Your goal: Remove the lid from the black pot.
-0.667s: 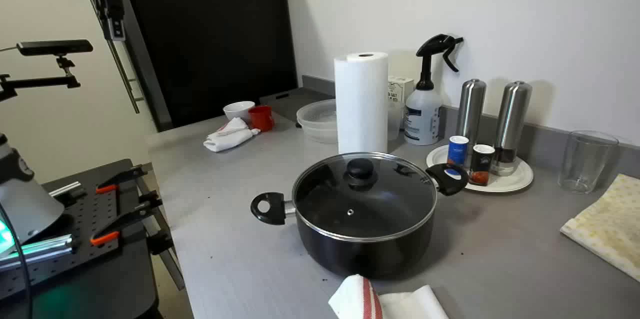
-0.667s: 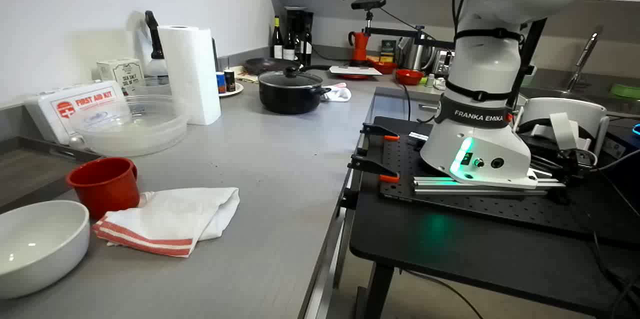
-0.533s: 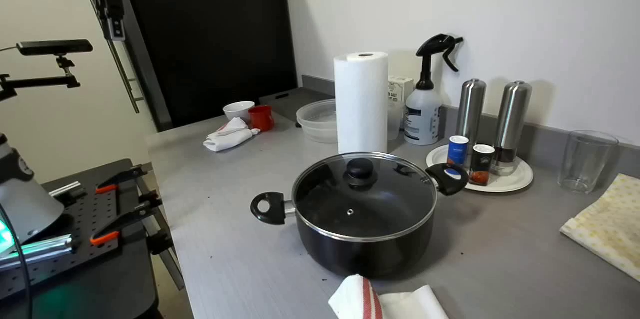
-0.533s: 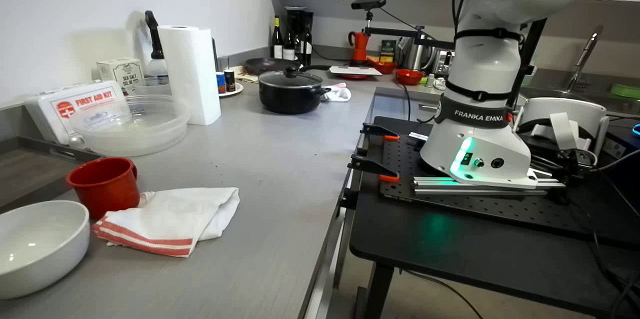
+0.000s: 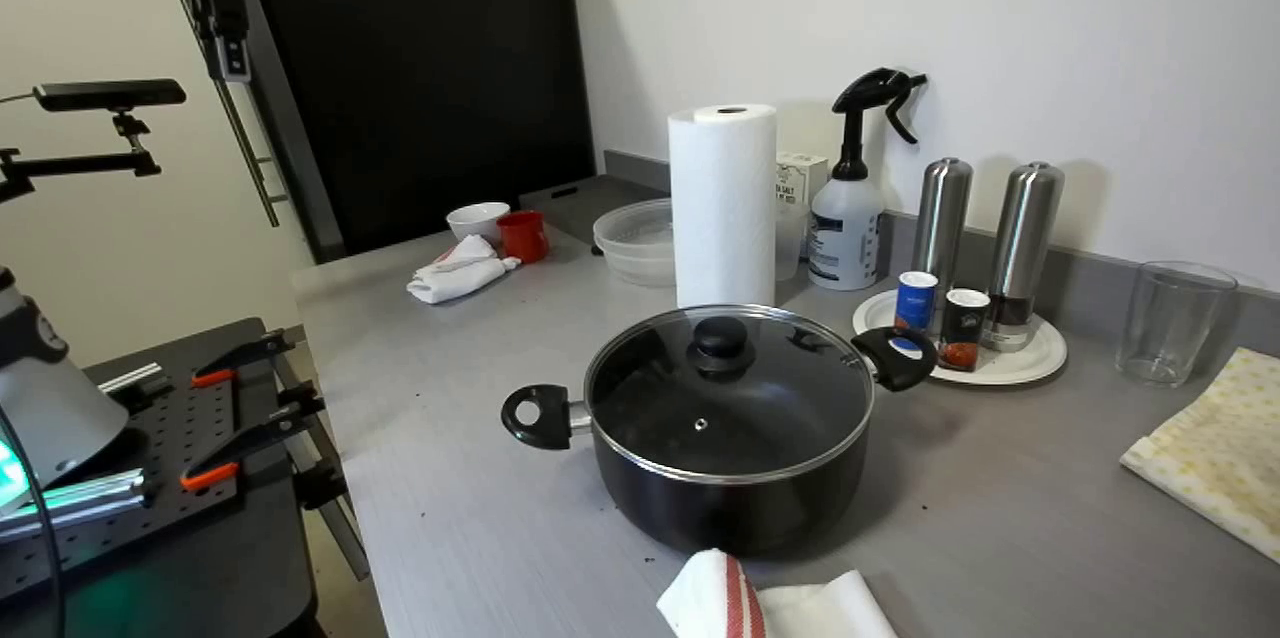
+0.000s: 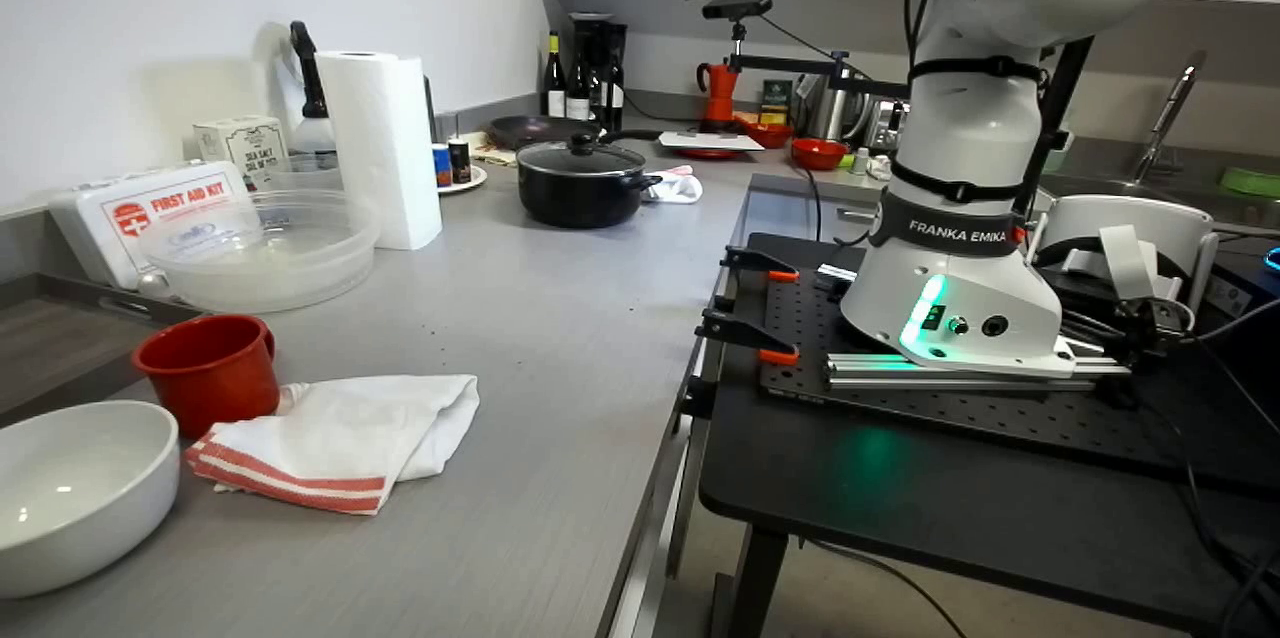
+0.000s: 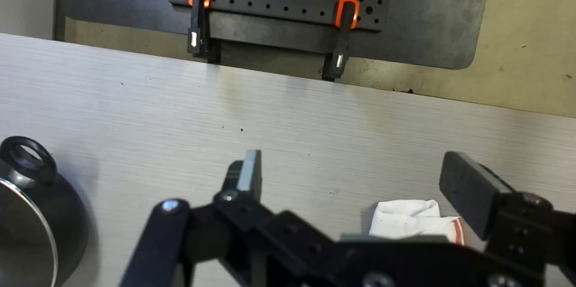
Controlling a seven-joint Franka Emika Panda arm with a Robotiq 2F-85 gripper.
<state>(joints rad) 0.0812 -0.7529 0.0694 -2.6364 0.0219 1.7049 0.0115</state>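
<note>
Tabletop (image 5: 460,508): grey
Pot (image 5: 740,518): 1, upright on tabletop; long axis thru 2 handles (image 5: 555,418), 1 twd plate (image 5: 1045,353), 1 twd bench (image 6: 1000,488)
Lid (image 5: 760,418): 1, flat on pot, knob (image 5: 720,336) up
Hand (image 7: 353,165): 1, jaws wide apart, well above tabletop
Steel cylinders (image 5: 1030,228): 2, on plate
Canisters (image 5: 963,333): 2, ditto

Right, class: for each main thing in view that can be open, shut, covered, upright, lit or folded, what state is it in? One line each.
Gripper: open, holding nothing
Black pot: upright, covered
Lid: in place on top, not yet removed
White bowl: upright, uncovered
Red mug: upright, uncovered
Towel by the mug: loosely folded
Spray bottle: upright
Paper towel roll: standing on end
First aid kit: looks shut
Robot's base light: lit green
</note>
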